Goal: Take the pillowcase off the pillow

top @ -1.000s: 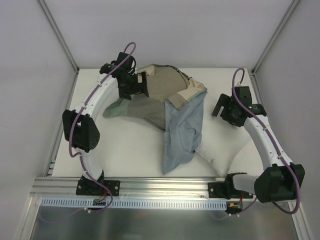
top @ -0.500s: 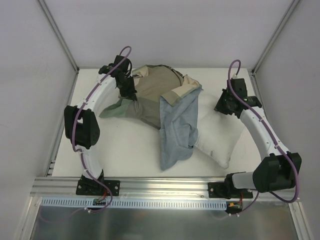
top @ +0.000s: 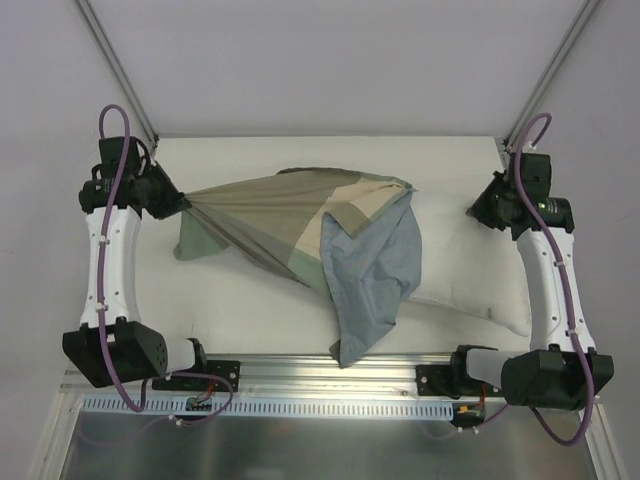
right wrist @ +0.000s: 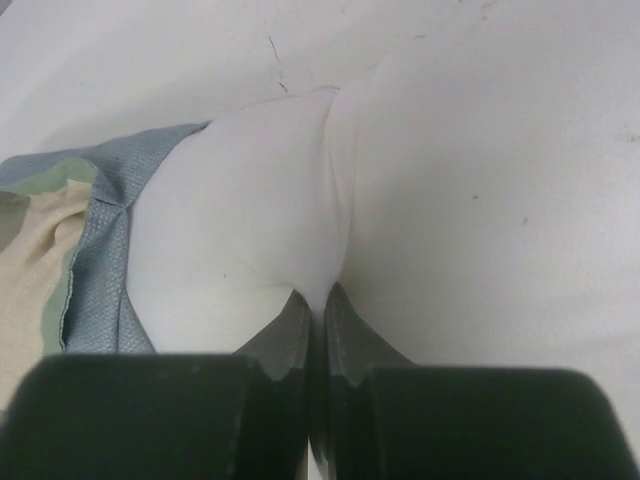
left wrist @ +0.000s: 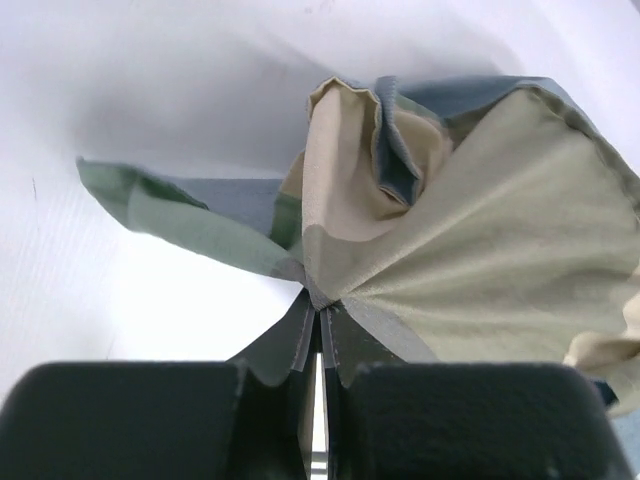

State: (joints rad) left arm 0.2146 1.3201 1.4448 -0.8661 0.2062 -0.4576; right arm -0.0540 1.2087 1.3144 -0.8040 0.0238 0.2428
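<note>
The pillowcase (top: 290,225), olive, green and beige patchwork with a blue-grey flap (top: 372,270), lies stretched across the middle of the table. My left gripper (top: 182,203) is shut on its far-left end, where the fabric (left wrist: 470,230) fans out taut from the jaws (left wrist: 318,310). The white pillow (top: 470,270) sticks out of the case on the right. My right gripper (top: 478,212) is shut on a pinch of the pillow (right wrist: 250,210) near its far edge (right wrist: 323,298). The pillow's left part is hidden inside the case.
White table (top: 240,310) with metal frame posts (top: 120,70) at the back corners and a rail (top: 320,375) along the near edge. White walls close both sides.
Both grippers have shut, the left on the pillowcase, the right on the pillow. The arms have swung outward, pulling the case left and the pillow right, so more white pillow shows.
</note>
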